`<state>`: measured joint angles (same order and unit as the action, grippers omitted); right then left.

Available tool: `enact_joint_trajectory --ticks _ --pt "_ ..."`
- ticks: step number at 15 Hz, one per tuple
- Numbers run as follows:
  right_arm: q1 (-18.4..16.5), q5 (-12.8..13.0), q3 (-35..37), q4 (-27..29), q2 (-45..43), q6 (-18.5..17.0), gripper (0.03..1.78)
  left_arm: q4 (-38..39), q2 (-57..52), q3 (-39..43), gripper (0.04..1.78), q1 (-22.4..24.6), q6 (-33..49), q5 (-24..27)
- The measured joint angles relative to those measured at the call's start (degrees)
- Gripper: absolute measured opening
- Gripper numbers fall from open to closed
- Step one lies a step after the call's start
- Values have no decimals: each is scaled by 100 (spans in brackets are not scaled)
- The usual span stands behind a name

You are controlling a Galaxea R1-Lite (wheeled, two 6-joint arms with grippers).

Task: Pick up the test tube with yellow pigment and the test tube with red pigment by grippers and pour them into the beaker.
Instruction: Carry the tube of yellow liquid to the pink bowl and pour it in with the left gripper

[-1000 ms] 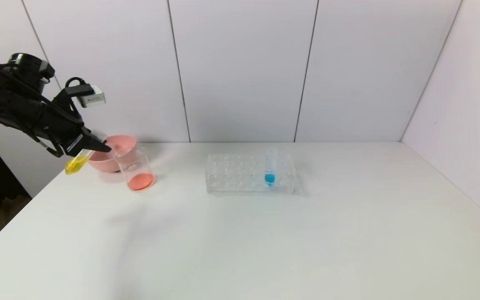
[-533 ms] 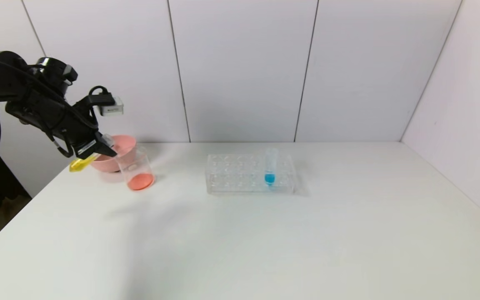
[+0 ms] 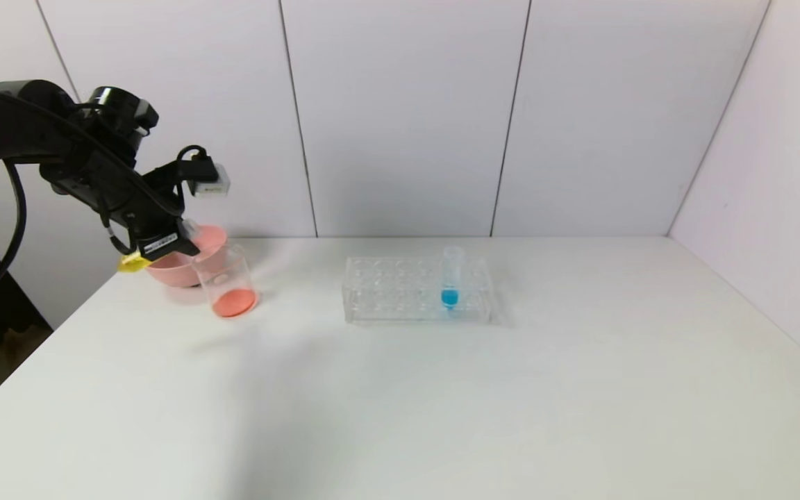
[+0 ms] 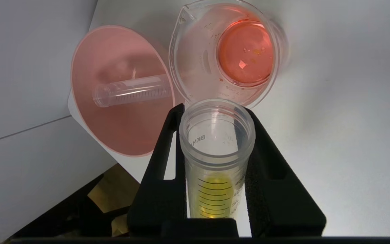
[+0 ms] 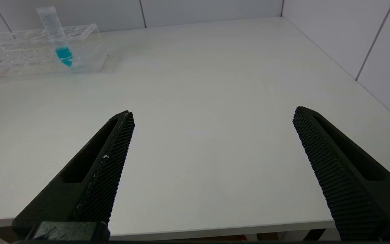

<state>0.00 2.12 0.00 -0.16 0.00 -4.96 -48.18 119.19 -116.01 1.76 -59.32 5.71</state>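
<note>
My left gripper (image 3: pixel 179 243) is shut on the test tube with yellow pigment (image 3: pixel 133 262), held tilted at the table's far left. The tube's open mouth points at the beaker (image 3: pixel 226 281) and its yellow tip points away. In the left wrist view the tube (image 4: pixel 215 189) sits between the black fingers (image 4: pixel 168 159), with its mouth just short of the beaker's rim (image 4: pixel 195 67). The beaker holds red-orange liquid (image 4: pixel 244 54). No tube with red liquid shows. My right gripper (image 5: pixel 213 115) is open and empty over the table's near edge.
A pink bowl (image 3: pixel 171 271) stands behind the beaker, touching it, and an empty clear tube (image 4: pixel 132 89) lies in it. A clear rack (image 3: pixel 400 298) at mid-table holds a tube with blue liquid (image 3: pixel 450 278). The table's left edge is close to the bowl.
My left arm has moved right toward the beaker with the yellow tube. The tube has tilted flatter and its mouth has come near the beaker's rim. The right arm has not moved.
</note>
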Motion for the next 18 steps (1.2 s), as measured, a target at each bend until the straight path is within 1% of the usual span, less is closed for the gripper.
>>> enact_joint_trajectory --ticks 12,18 --pt "0 0 0 0 0 0 171 -99 60 -1 49 -594 -219 -2147" --pt "0 0 0 0 0 -2 171 -182 156 -1 49 -677 -232 -2836"
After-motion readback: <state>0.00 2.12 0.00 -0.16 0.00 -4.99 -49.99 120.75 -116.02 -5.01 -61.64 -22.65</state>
